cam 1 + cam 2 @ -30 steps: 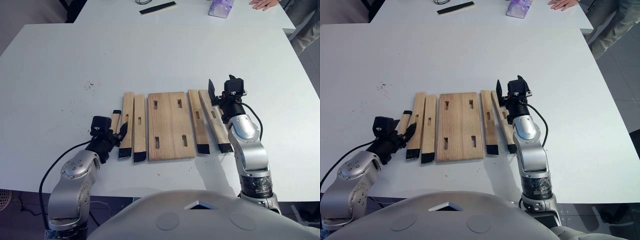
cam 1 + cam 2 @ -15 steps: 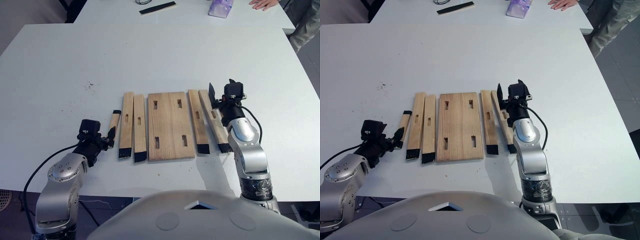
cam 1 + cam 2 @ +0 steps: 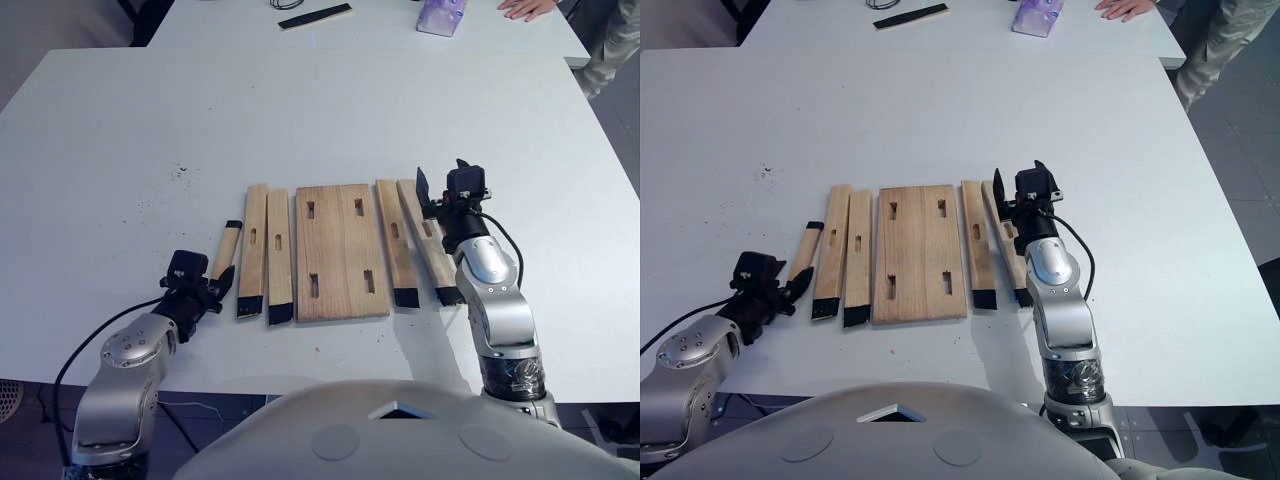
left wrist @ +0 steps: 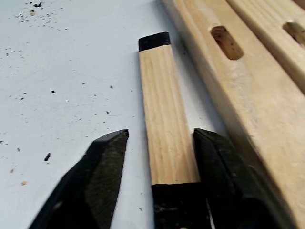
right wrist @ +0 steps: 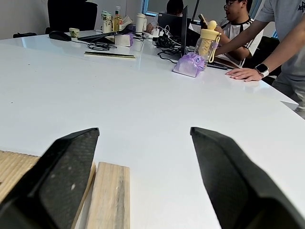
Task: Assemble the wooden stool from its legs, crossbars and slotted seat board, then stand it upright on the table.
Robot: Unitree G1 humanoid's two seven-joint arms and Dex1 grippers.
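Note:
The slotted seat board (image 3: 340,250) lies flat mid-table. Two black-tipped legs (image 3: 254,248) (image 3: 279,255) lie to its left, two more (image 3: 396,240) (image 3: 428,238) to its right. A short crossbar (image 3: 228,247) lies farthest left. My left gripper (image 3: 215,283) is open at the crossbar's near end. In the left wrist view the crossbar (image 4: 164,114) runs between the two fingers (image 4: 102,167), closer to one of them. My right gripper (image 3: 440,185) stands open over the far end of the rightmost leg (image 5: 108,198), nothing between its fingers (image 5: 62,162).
Dark specks (image 3: 180,170) dot the table left of the parts. On the far table lie a black strip (image 3: 315,15) and a purple pouch (image 3: 441,15), with a person's hand (image 3: 525,8) resting beside it. The table's near edge runs just behind my left arm.
My left gripper drew back left and toward the near edge, off the left legs, and now straddles the crossbar's near end. The right gripper has barely shifted.

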